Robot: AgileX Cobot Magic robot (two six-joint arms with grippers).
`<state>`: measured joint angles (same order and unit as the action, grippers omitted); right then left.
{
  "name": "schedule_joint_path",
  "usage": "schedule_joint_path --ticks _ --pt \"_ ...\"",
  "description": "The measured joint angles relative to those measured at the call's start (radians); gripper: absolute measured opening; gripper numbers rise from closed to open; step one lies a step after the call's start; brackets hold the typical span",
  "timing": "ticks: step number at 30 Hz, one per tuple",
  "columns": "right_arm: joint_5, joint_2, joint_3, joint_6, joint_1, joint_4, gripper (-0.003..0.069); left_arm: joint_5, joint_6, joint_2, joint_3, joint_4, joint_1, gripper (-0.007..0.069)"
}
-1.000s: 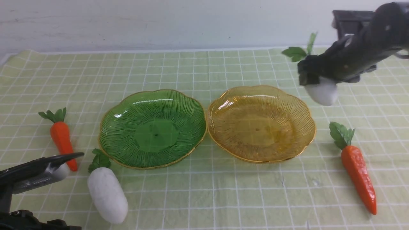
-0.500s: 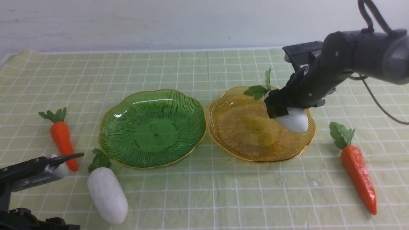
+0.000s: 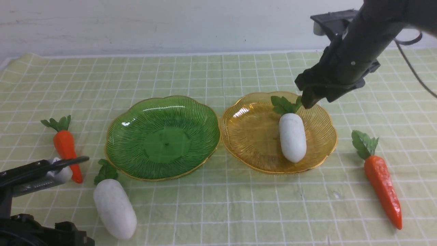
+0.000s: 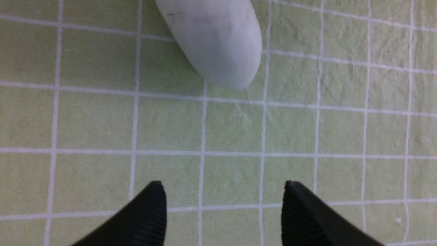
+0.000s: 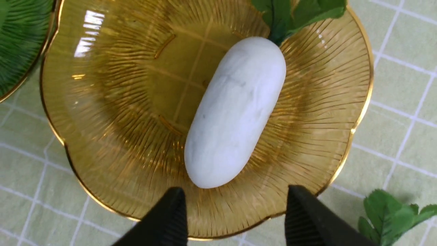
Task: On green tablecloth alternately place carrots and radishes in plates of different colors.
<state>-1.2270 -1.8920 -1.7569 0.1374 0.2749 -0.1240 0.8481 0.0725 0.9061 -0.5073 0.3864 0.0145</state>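
Observation:
A white radish (image 3: 292, 137) lies in the amber plate (image 3: 252, 150) on the green tablecloth (image 3: 218, 205); it also shows in the right wrist view (image 5: 235, 112). My right gripper (image 3: 307, 97) is open and empty high above the plate; in the right wrist view (image 5: 235, 201) nothing is between its fingers. The green plate (image 3: 136, 136) is empty. A second radish (image 3: 114, 206) lies at front left. My left gripper (image 4: 223, 191) is open and empty over bare cloth near it. One carrot (image 3: 65, 147) lies far left, a longer carrot (image 3: 382, 181) far right.
The two plates stand side by side, rims almost touching, mid-table. A pale wall runs behind the cloth's far edge. The green plate's rim shows at a corner of the right wrist view (image 5: 20, 51), and carrot leaves (image 5: 392, 212) lie beside the amber plate.
My right gripper carried the radish down into the amber plate, let go of it and rose. The radish now lies flat in the plate. The left arm barely moved.

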Motion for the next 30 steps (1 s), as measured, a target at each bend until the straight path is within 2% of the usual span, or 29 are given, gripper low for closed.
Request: schedule_joint_path --ticks 2,3,6,11,14,18,23,30 --pt "-0.003 0.043 0.034 0.0 0.0 0.0 0.0282 -0.012 0.0 0.029 -0.014 0.0 0.0 0.045" --pt "-0.006 0.093 0.073 0.0 0.0 -0.01 0.0228 -0.029 0.0 0.069 -0.032 0.0 0.0 0.0469" --pt "-0.011 0.194 0.171 0.0 0.0 -0.046 0.0128 -0.071 0.0 0.137 -0.055 0.006 0.0 0.0479" --pt "-0.015 0.328 0.335 0.002 0.0 -0.089 0.0031 -0.232 0.0 0.271 -0.072 0.043 0.0 0.0479" --pt "-0.017 0.383 0.429 0.002 0.0 -0.113 0.0006 -0.334 0.0 0.361 -0.073 0.079 0.0 0.0479" --pt "-0.017 0.404 0.513 0.004 0.0 -0.117 0.0001 -0.393 0.0 0.461 -0.074 0.135 0.0 0.0479" --pt "-0.016 0.404 0.571 0.008 0.0 -0.116 0.0001 -0.399 0.002 0.514 -0.093 0.203 0.0 0.0479" --pt "-0.01 0.404 0.581 0.032 0.0 -0.098 0.0001 -0.347 0.007 0.523 -0.132 0.19 0.0 0.0479"
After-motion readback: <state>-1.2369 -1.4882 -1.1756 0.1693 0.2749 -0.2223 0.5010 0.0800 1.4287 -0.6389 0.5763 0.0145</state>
